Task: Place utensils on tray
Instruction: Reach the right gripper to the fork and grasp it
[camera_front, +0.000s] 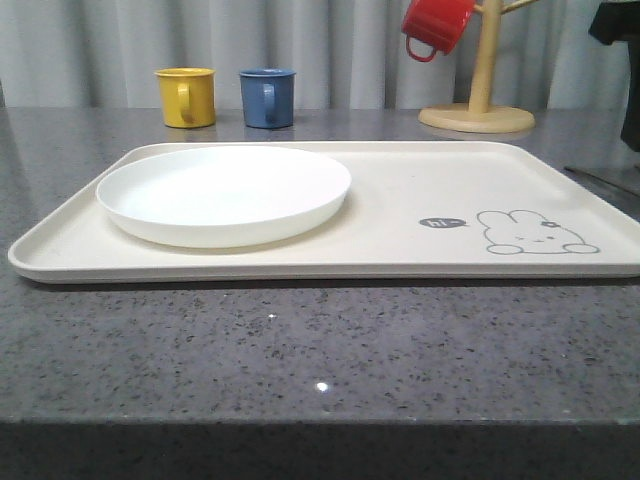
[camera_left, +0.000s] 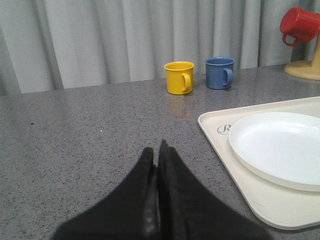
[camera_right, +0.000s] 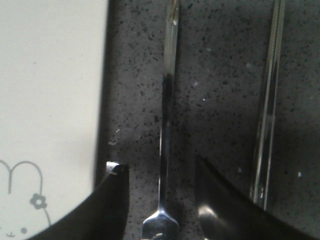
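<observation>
The cream tray lies on the grey table with the round white plate on its left half. In the right wrist view my right gripper is open just off the tray's edge. Its fingers stand on either side of a slim silver utensil that lies on the table; its widening head looks like a spoon's. The flat metal chopsticks lie parallel to it, outside one finger. A thin utensil shows right of the tray. My left gripper is shut and empty over the table beside the tray.
A yellow mug and a blue mug stand behind the tray. A red mug hangs on a wooden mug tree at the back right. A grey curtain closes the back.
</observation>
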